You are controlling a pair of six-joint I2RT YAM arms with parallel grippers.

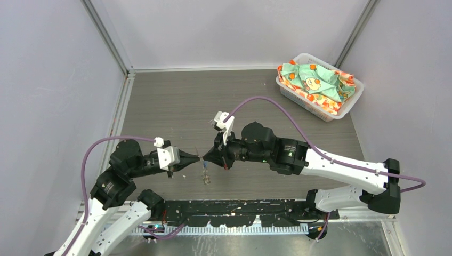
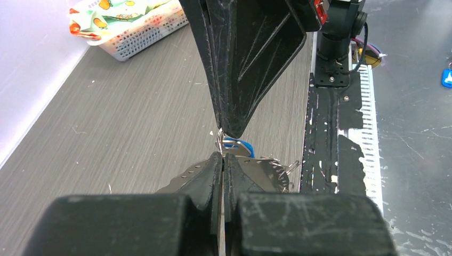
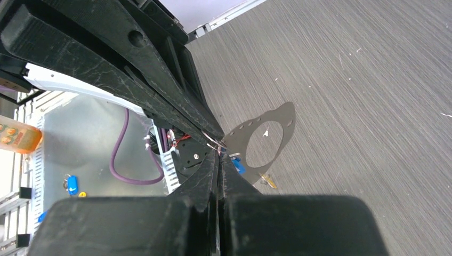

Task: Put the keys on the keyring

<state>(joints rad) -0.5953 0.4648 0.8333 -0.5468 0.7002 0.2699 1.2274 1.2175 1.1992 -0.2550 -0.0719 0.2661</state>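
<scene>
The two arms meet tip to tip above the near middle of the grey wood-grain surface (image 1: pixel 170 101), the left end effector (image 1: pixel 198 158) pointing right and the right end effector (image 1: pixel 204 158) pointing left, so that their noses almost touch. Both have their fingers pressed together with no gap to be seen. Between the two tips sits the keyring (image 2: pixel 220 140), which here appears as a small loop of thin silver wire. In the left wrist view it rises just above the left fingertips and meets the point of the right one, and in the right wrist view fine wire shows right at the closed right tips, so each end effector seems to pinch it from its own side. The keys (image 1: pixel 204 172) hang just below that meeting point, clear of both arms, and they do not touch the surface. The blue-headed key (image 2: pixel 241 145) lies close against the ring, and the yellow-headed key (image 3: pixel 268 181) shows a little lower in the right wrist view. Whether either key is threaded on the wire is too small to tell. Well apart, in the far right corner, stands a white basket (image 1: pixel 349 104) filled with patterned cloth (image 1: pixel 314 80).
</scene>
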